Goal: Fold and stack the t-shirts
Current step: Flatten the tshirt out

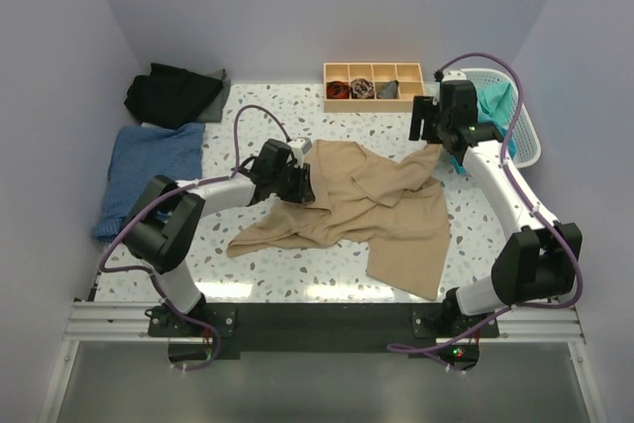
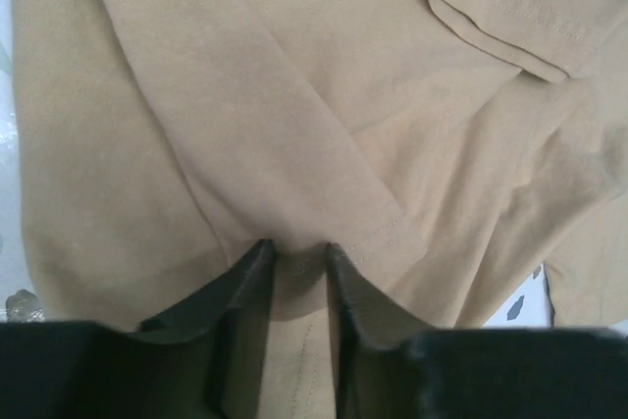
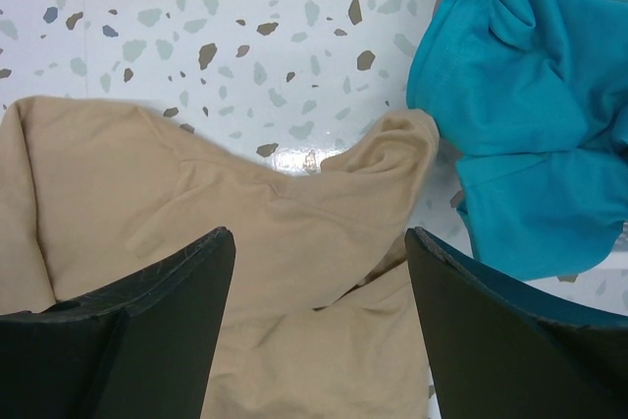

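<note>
Tan t-shirt (image 1: 381, 215) lies crumpled mid-table (image 1: 287, 279), one end reaching toward the white basket (image 1: 530, 146). Left gripper (image 2: 299, 247) pinches a thin fold near a hem. Right gripper (image 3: 319, 235) hovers over that end, fingers spread wide, empty. Risks: the shallow left pinch could slip on lift, and the right could snag the teal shirt (image 3: 530, 115) just beside it.

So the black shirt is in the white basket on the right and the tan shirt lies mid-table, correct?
Not quite. The top view shows the teal shirt in the white basket; the black shirt lies at the far left corner. The tan shirt does lie in the middle.
</note>
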